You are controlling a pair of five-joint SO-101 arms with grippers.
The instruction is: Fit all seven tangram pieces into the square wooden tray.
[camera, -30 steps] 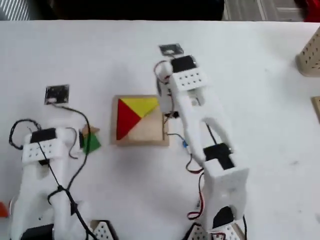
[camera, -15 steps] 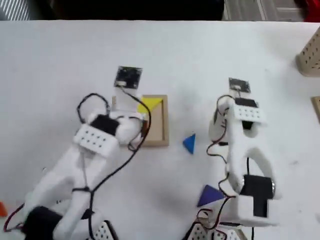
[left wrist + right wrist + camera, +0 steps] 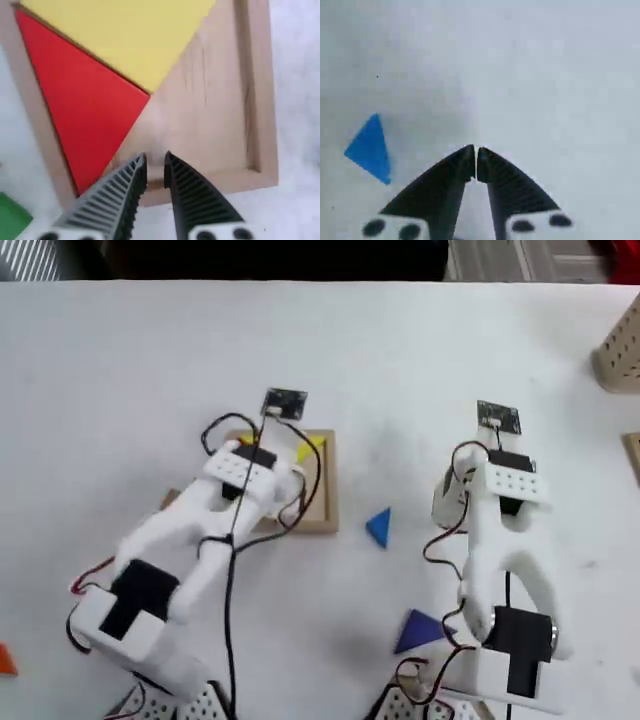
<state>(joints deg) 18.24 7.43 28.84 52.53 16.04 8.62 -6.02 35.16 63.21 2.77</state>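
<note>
**Two tangram pieces seated, five still outside the tray**

At mid-desk [image 3: 150, 350], the left tool [image 3: 155, 162] hangs empty, its jaws barely parted, over the wooden tray [image 3: 257, 100] at the rim facing the desk's near edge. Inside, the red triangle [image 3: 90, 115] and yellow triangle [image 3: 130, 35] lie flush. Further right, a blue triangle [image 3: 369, 149] lies just beside the right tool [image 3: 475, 155], which is pinched closed on nothing. It likely should open wide, centre over the piece and grip its straight edges.

I see a white table [image 3: 120, 350] under my right gripper [image 3: 475, 150], and a holed wooden block [image 3: 620, 348] well off to its right.
</note>
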